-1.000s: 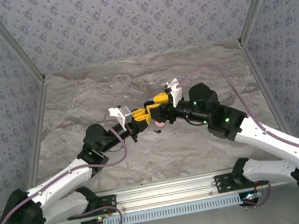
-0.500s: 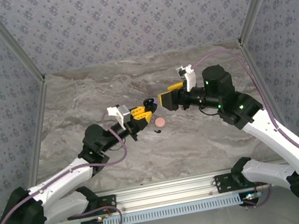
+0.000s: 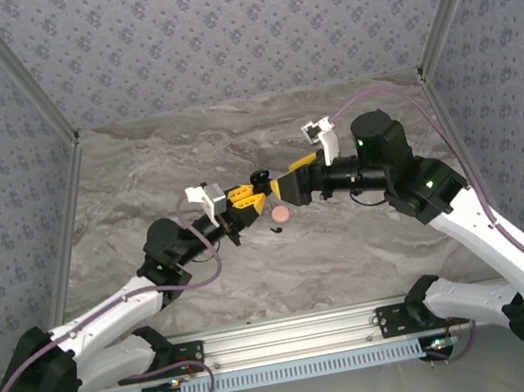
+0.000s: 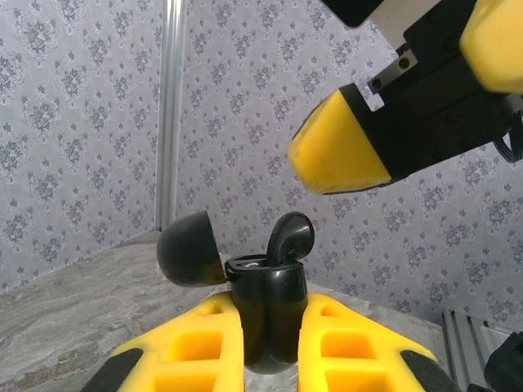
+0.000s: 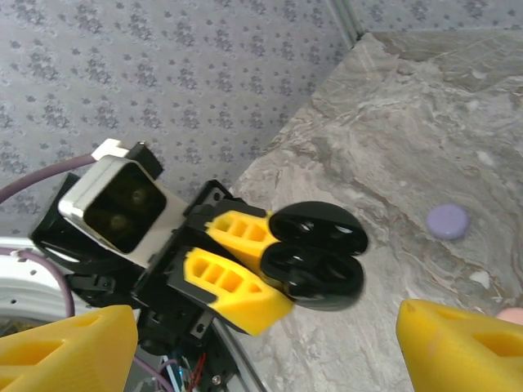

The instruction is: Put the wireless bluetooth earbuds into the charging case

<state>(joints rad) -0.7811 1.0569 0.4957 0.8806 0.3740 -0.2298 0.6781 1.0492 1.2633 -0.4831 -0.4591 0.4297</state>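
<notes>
My left gripper (image 4: 270,305) is shut on a black charging case (image 4: 265,314), held upright with its lid (image 4: 188,249) swung open to the left. A black earbud (image 4: 292,237) stands in the case's mouth, its rounded head sticking up. In the top view the case (image 3: 259,178) is above mid-table at the tip of my left gripper (image 3: 248,198). My right gripper (image 3: 295,175) hangs open just right of it, with nothing between its fingers (image 4: 339,151). From the right wrist the open case (image 5: 315,265) lies between my wide-spread yellow fingertips (image 5: 65,351).
A pink disc (image 3: 281,214) lies on the marble table (image 3: 353,251) just below the two grippers, with a tiny dark piece (image 3: 275,229) beside it. A lilac disc (image 5: 448,220) rests further off. Patterned walls close in the back and sides.
My right gripper drew back to the right from the case, opened wider, and now hovers close beside it again. The left gripper kept hold of the case in place.
</notes>
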